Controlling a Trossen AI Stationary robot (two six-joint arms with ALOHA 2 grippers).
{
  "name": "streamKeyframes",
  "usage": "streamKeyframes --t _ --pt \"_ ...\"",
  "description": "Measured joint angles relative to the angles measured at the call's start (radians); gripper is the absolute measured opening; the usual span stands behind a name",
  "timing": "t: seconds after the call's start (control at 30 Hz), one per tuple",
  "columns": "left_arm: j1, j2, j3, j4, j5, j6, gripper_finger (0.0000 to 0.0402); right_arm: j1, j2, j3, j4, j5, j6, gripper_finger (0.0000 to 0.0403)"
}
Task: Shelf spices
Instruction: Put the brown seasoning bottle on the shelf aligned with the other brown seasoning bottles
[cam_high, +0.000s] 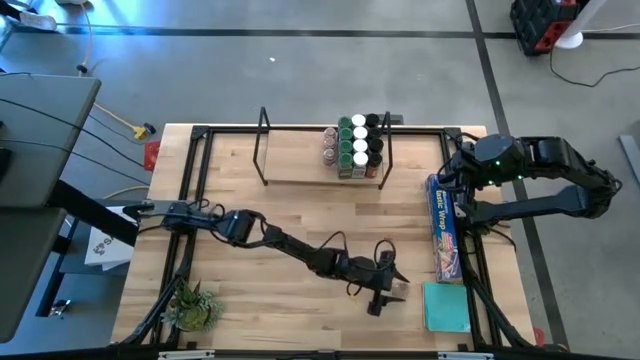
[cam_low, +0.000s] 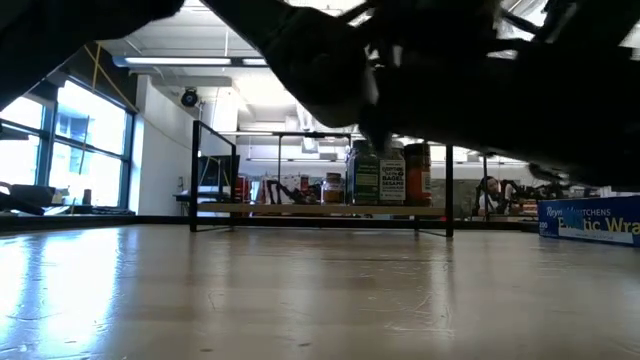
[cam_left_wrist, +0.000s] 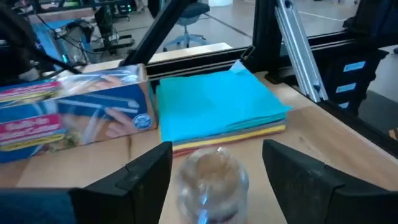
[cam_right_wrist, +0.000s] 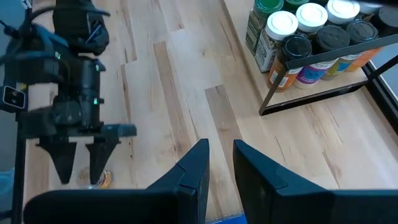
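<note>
A small spice jar (cam_left_wrist: 211, 183) with a clear lid and brownish contents stands on the table near its front right. My left gripper (cam_left_wrist: 216, 155) is open, one finger on each side of the jar, with a thin gap to each. The right wrist view shows the same gripper (cam_right_wrist: 78, 163) over that jar (cam_right_wrist: 101, 179). The shelf (cam_high: 320, 150) stands at the far middle, with several jars (cam_high: 357, 145) packed at its right end. My right gripper (cam_right_wrist: 221, 155) hangs high at the table's right, its fingers a narrow gap apart and holding nothing.
A long blue plastic-wrap box (cam_high: 445, 228) lies along the right side, just beyond the jar. A teal pad on a yellow and red stack (cam_left_wrist: 217, 102) lies near the front right corner. A small green plant (cam_high: 192, 308) stands front left. The black frame (cam_high: 195, 190) edges the table.
</note>
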Motion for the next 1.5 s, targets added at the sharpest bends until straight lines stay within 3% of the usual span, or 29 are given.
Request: streamKeyframes --t 0.23,0.4,0.6,0.83,1.0,1.23,1.33,1.4,1.5 --pt "0.002 0.094 0.149 -0.056 -0.012 -0.005 0.0247 0.000 0.000 0.000 0.000 -0.001 0.030 0.0066" --pt "-0.001 0.094 0.157 -0.112 -0.020 -0.005 0.0235 0.000 0.000 0.000 0.000 -0.001 0.051 0.0066" --pt "-0.014 0.094 0.158 -0.106 -0.036 -0.025 0.0167 0.000 0.000 0.000 0.000 -0.001 0.057 0.0066" --pt "-0.031 0.050 0.157 -0.166 -0.152 -0.125 0.0164 0.000 0.000 0.000 0.000 -0.002 0.059 0.0066" --pt "-0.029 -0.118 0.158 -0.468 -0.261 -0.253 0.0164 0.000 0.000 0.000 0.019 -0.002 0.077 0.0066" --pt "0.034 -0.398 0.155 -1.100 -0.475 -0.359 0.0164 0.000 0.000 0.000 0.085 -0.002 0.100 0.0066" --pt "0.064 -0.516 0.058 -1.300 -0.540 -0.417 0.0164 0.000 0.000 0.000 0.128 -0.002 0.111 0.0066" --pt "0.082 -0.602 -0.078 -1.311 -0.555 -0.422 0.0164 0.000 0.000 0.000 0.151 0.010 0.125 0.0066" --pt "0.144 -0.768 -0.376 -1.052 -0.437 -0.388 0.0164 0.000 0.000 0.000 0.179 0.054 0.137 0.0066"
